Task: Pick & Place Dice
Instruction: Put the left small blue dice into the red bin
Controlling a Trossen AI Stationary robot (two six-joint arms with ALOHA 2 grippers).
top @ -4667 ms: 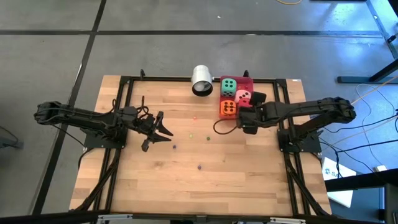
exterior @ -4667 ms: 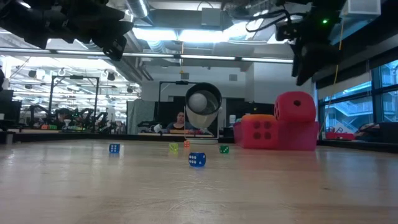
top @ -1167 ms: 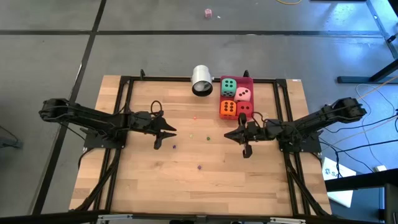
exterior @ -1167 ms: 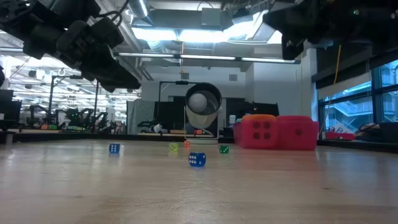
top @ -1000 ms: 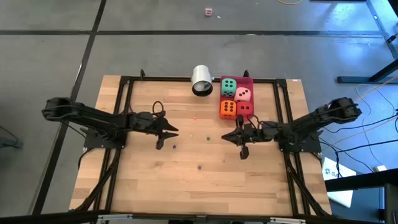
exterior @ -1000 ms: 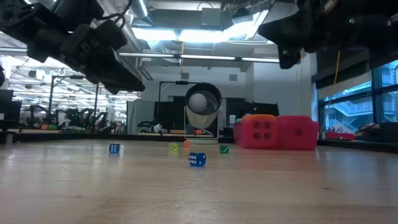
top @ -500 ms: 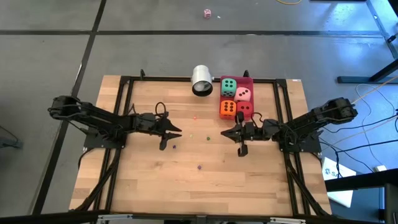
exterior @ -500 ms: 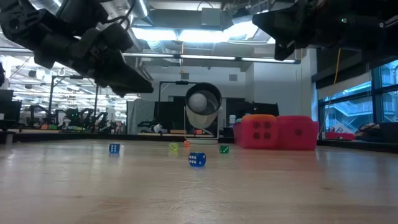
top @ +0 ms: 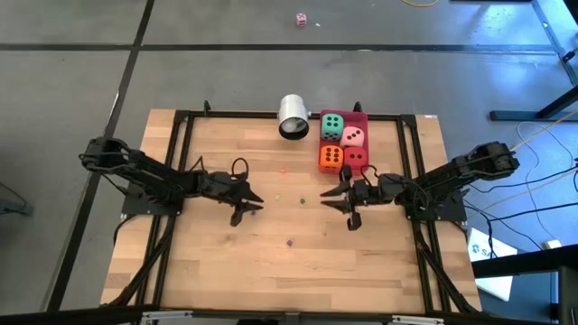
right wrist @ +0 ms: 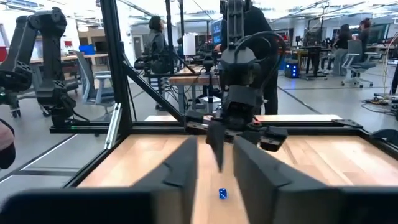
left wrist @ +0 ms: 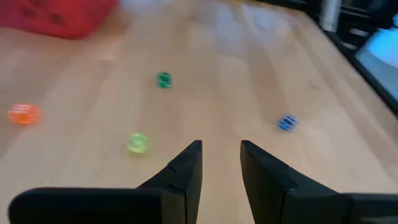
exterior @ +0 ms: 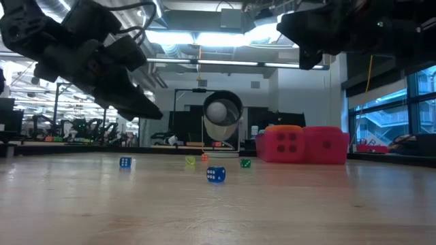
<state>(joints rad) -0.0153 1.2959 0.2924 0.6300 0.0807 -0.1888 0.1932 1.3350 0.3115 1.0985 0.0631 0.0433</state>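
On the wooden table (top: 271, 271), all four large dice (top: 342, 142) are seen placed in the red tray (top: 362, 118); several small dice are left. Left gripper (top: 247, 207) and right gripper (top: 339, 202) are parted, empty

White lamp at worktop (top: 226, 262) far edge, red tray (top: 360, 120) beside it, tiny blue die (exterior: 216, 175) mid-worktop

two dark jointed arms (top: 144, 171) with looping black cables and tapered black fingers (left wrist: 186, 174).
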